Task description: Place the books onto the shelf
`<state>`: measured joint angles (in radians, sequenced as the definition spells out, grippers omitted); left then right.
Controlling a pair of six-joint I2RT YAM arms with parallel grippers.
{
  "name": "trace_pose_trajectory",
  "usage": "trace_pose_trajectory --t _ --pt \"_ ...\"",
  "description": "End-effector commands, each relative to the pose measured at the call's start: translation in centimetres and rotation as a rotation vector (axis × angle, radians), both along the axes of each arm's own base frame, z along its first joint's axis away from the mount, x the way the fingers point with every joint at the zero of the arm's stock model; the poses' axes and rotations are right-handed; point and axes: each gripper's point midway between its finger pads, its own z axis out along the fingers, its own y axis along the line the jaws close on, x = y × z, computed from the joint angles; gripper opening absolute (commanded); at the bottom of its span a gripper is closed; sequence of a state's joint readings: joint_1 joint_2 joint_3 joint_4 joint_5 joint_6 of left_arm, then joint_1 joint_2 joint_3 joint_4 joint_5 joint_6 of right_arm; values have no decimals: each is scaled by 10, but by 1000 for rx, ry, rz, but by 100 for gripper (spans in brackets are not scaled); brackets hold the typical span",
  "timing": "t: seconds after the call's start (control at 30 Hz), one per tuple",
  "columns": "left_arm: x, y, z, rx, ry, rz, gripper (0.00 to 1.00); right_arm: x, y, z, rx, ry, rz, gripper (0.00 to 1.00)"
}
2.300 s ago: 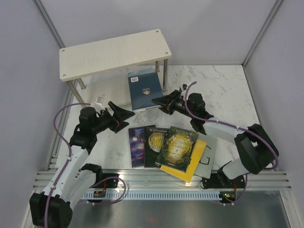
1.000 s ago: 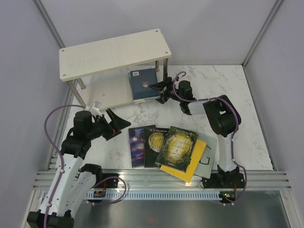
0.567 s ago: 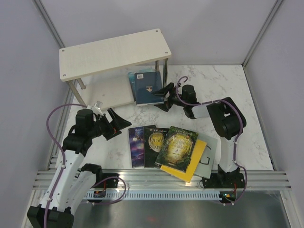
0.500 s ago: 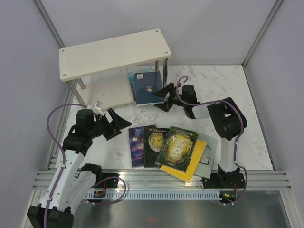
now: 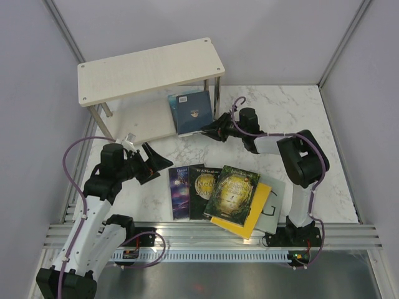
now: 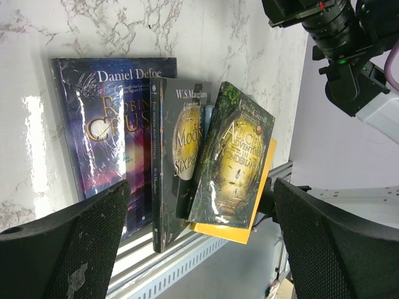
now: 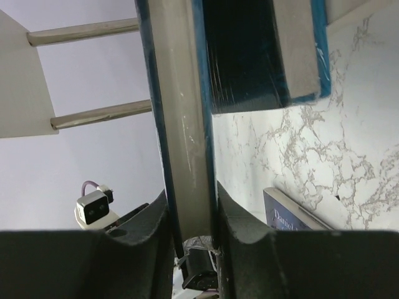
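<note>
teal-blue book [image 5: 192, 112] at the shelf's [image 5: 149, 70] right end

pinched at its near edge by the right gripper [image 5: 207, 129], lying partly over the shelf's lower board. long axis running from the fingers straight in under the top board; probably needs pushing deeper. left gripper [image 5: 157, 168] spread wide, farther from the shelf, beside the other books [image 5: 232, 190].

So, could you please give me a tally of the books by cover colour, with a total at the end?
Purple book: 1
Dark book with gold lettering: 1
Green-gold book: 1
Yellow book: 1
Pale grey book: 1
Blue books: 2
Total: 7
</note>
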<state>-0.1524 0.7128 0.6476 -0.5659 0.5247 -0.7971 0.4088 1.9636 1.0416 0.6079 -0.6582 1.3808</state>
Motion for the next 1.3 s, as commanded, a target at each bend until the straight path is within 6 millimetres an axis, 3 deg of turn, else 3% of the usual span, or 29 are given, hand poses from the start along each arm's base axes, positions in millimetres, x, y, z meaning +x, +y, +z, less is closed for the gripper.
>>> trace_pose_trajectory --t 0.0,0.03,0.23,0.27,0.3,0.33,0.37,0.43,0.67,0.83,0.97,1.0,1.07,1.1,1.17,1.2,1.27 --pt "4 0 5 19 -59 -26 97 17 7 21 18 -75 3 14" --pt "5 0 5 20 -57 -26 96 20 8 14 15 -63 -1 13" --pt "4 0 2 21 -50 -28 97 48 20 22 41 -78 -16 13" --pt "5 0 1 23 -48 -27 97 50 21 21 38 -67 -14 23" --pt "5 0 1 23 -44 -27 97 54 22 16 22 -48 -12 60" --pt "5 0 1 23 -45 -27 97 54 22 15 18 -53 -11 61" --pt "5 0 0 23 -41 -29 97 54 22 14 10 -47 -9 83" --pt "6 0 -2 25 -33 -28 97 47 20 9 -4 -32 -2 95" --pt "7 -3 -15 31 1 -62 96 6 -2 -10 -107 8 50 98" --pt "8 -15 -16 -2 -3 -134 96 -18 -20 0 -170 -36 75 98" --pt "3 -32 -39 5 70 -224 95 -38 -40 12 -215 -66 71 98" --pt "4 -38 -42 8 67 -244 95 -43 -45 24 -218 -106 68 98" --pt "-7 -54 -58 24 112 -296 95 -58 -53 18 -246 -83 76 97" --pt "-11 -65 -62 29 103 -332 95 -65 -56 28 -252 -120 82 97" --pt "-18 -73 -76 26 146 -347 96 -83 -63 17 -276 -90 97 96" --pt "-23 -79 -86 21 176 -365 96 -90 -68 23 -280 -109 94 96" --pt "-28 -86 -95 -10 195 -372 96 -106 -76 8 -317 -80 100 96"
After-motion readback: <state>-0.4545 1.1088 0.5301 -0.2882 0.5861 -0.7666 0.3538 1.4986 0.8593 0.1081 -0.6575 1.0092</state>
